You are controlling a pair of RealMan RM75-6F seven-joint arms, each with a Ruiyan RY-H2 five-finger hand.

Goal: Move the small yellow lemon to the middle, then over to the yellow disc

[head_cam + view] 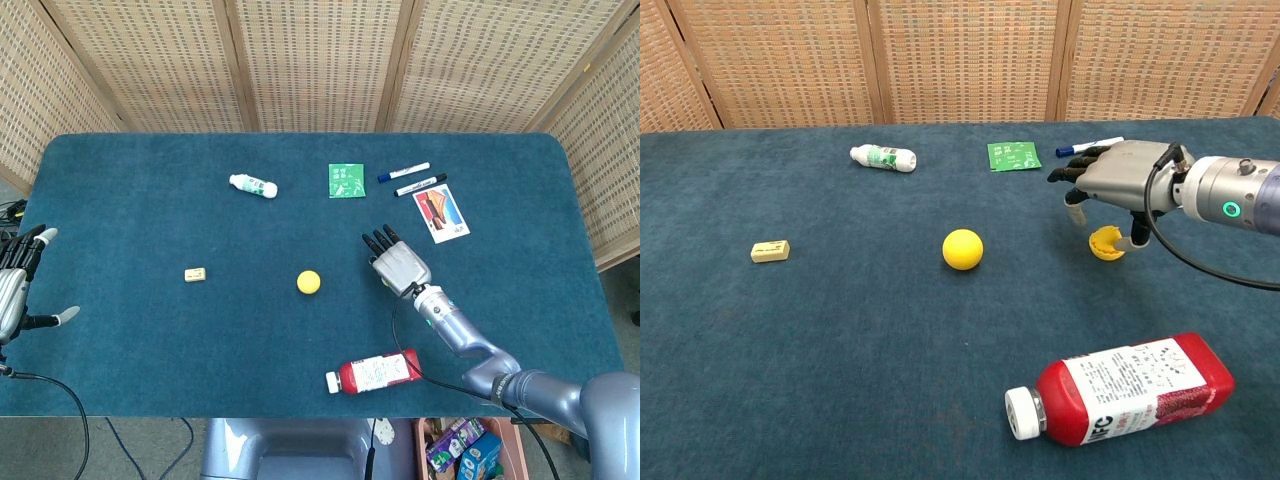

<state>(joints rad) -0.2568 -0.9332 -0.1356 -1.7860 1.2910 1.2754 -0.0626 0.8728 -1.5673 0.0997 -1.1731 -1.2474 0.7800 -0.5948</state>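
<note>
**A:** Where was the lemon (pixel 308 282)?

**B:** On the counter (pixel 150 340), about at its centre, untouched. So I judged the first leg done and the trip to the disc (pixel 1105 244) not yet begun.

**A:** And the hands?

**B:** The right hand (pixel 1122 176) hovered palm down over the disc, at 3 o'clock from the lemon. Its thumb and one finger were apart and hanging on either side of the disc, holding nothing as far as I could see; whether a fingertip brushed the disc, I couldn't tell. The left hand (pixel 18 285) was spread and empty at the counter's 9 o'clock edge.

**A:** Next move?

**B:** Probably the right hand travelling toward 9 o'clock, closing round the lemon, then carrying it back toward 3 o'clock onto the disc. A round fruit may roll, so the grasp would want to come from above.

**A:** The count?

**B:** One lemon, one disc. Two bottles: a white one (pixel 252 185) at 11 o'clock from the lemon, a red one (pixel 375 371) at 5 o'clock. Two markers (pixel 412 178), one green packet (pixel 345 181) and one card (pixel 441 213) toward 1 o'clock, and one beige block (pixel 195 274) at 9 o'clock.
</note>
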